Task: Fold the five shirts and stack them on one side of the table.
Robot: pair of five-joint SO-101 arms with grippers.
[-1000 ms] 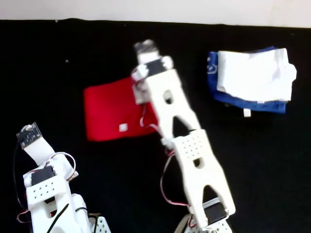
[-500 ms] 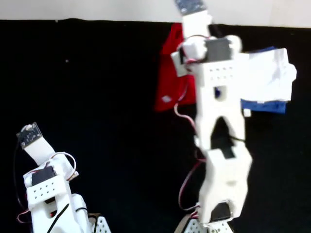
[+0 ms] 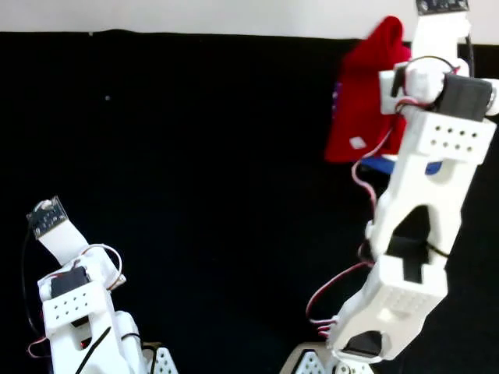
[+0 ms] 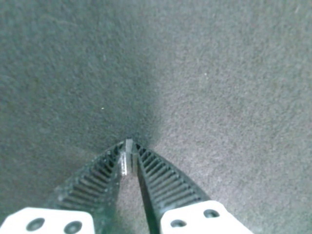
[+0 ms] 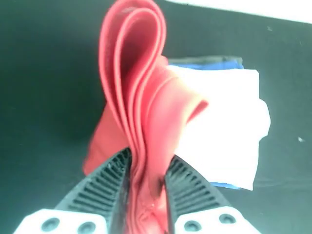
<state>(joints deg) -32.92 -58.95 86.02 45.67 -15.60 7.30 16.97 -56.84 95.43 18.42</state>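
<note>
**Status.** The right end effector (image 5: 148, 156) is clamped on the red shirt (image 5: 131, 73). It holds the shirt off the surface (image 4: 219, 73), partly above the stack (image 5: 243, 161) and partly beyond the stack's edge. The left end effector (image 4: 127, 146) is closed on nothing, its tips meeting over bare surface well apart from the stack.

**Risks.**
- We judge that the grip takes only one bunched edge of the fold. The free layers fan out in a loop above the jaws, so the fold could open on release and the shirt could land crumpled.
- The hanging part of the red shirt lies off the stack's edge. If it is set down from this position, it would likely overhang and slide off.
- A low pass over the stack could drag the white shirt (image 5: 219, 112). Its top is already rumpled and one corner sits proud.
- If cloth snags in the ribbed jaw faces, the shirt could lift again with the arm.

**Materials and shapes.**
- The red shirt is thin, limp knit folded into several soft layers with rounded bends. A small pale tag shows on its hanging face.
- The white shirt is a roughly rectangular fold of matte cloth.
- The blue shirt (image 5: 209, 63) beneath it shows as a narrow border.
- The surface is a dark, felt-like covering with a fine nap, which we expect resists sliding.
- The jaws are black and ridged, on white plastic mounts.
</note>
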